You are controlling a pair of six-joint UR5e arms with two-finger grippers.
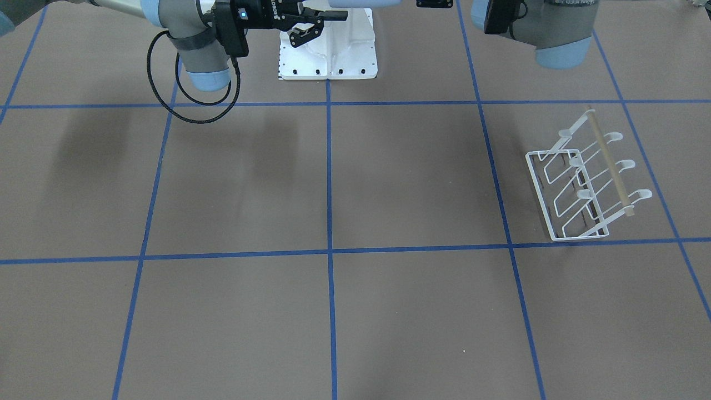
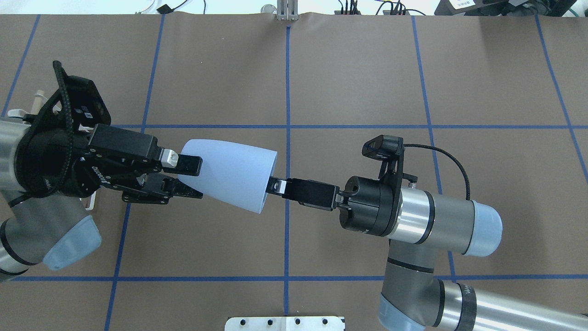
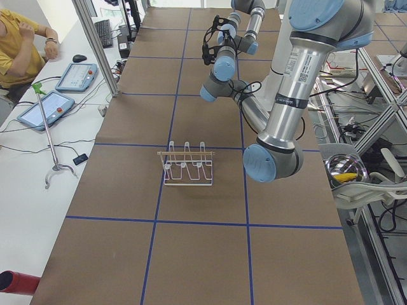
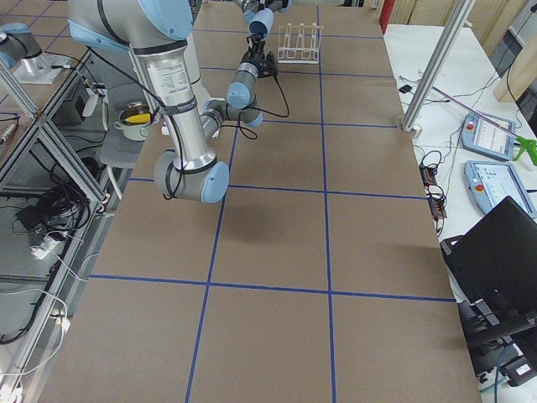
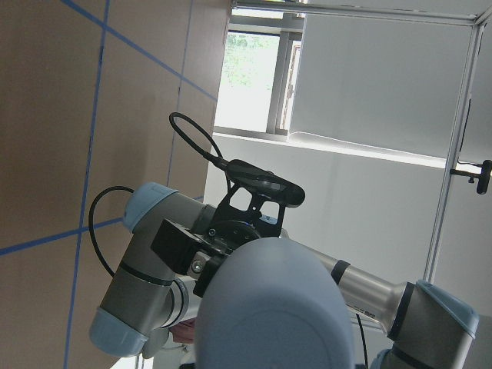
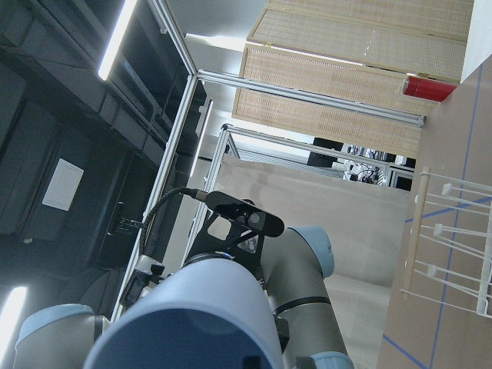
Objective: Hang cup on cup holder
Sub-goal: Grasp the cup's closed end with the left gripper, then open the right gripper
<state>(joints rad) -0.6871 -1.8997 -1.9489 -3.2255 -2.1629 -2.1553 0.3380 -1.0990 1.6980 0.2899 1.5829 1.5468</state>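
The light blue cup (image 2: 229,174) hangs level in the air between both arms, mouth toward my right arm. My right gripper (image 2: 274,186) is opening at the cup's rim, with one finger outside it. My left gripper (image 2: 195,180) has its fingers closed on the cup's narrow closed end. The cup's bottom fills the left wrist view (image 5: 269,307), and its mouth shows in the right wrist view (image 6: 200,323). The white wire cup holder (image 1: 583,183) with its wooden rod stands empty on the table on my left side, below my left arm. It also shows in the exterior left view (image 3: 186,166).
The robot's white base plate (image 1: 328,55) sits at the table's near edge. Blue tape lines grid the brown table. An operator (image 3: 19,44) sits beyond the far edge with tablets (image 3: 48,108) on a side bench.
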